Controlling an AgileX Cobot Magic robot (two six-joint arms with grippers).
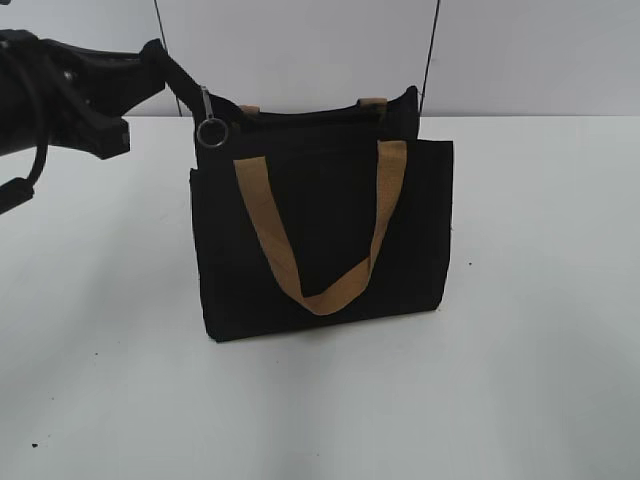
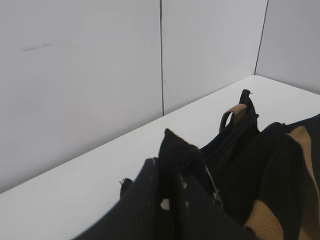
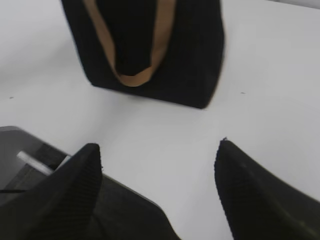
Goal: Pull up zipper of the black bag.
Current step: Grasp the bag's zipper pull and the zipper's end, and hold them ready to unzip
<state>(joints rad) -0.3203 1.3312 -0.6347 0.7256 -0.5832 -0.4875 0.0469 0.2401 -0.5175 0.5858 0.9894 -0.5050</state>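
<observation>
The black bag (image 1: 320, 240) stands upright mid-table, one tan strap hanging down its front. The zipper (image 1: 210, 128), a silver pull with a round ring, hangs at the bag's top left corner. My left gripper (image 1: 185, 88) reaches in from the left and is shut on a black fabric corner at that end of the bag (image 2: 270, 165). In the left wrist view, the zipper (image 2: 214, 187) lies just beside the jaws (image 2: 172, 167), outside them. My right gripper (image 3: 157, 145) is open and empty, above the table in front of the bag (image 3: 195, 55), well short of it.
The white table (image 1: 520, 380) runs all round the bag. White wall panels (image 1: 300, 50) stand close behind it. A dark grey flat object (image 3: 30, 160) lies at the table's near edge, left of the right gripper.
</observation>
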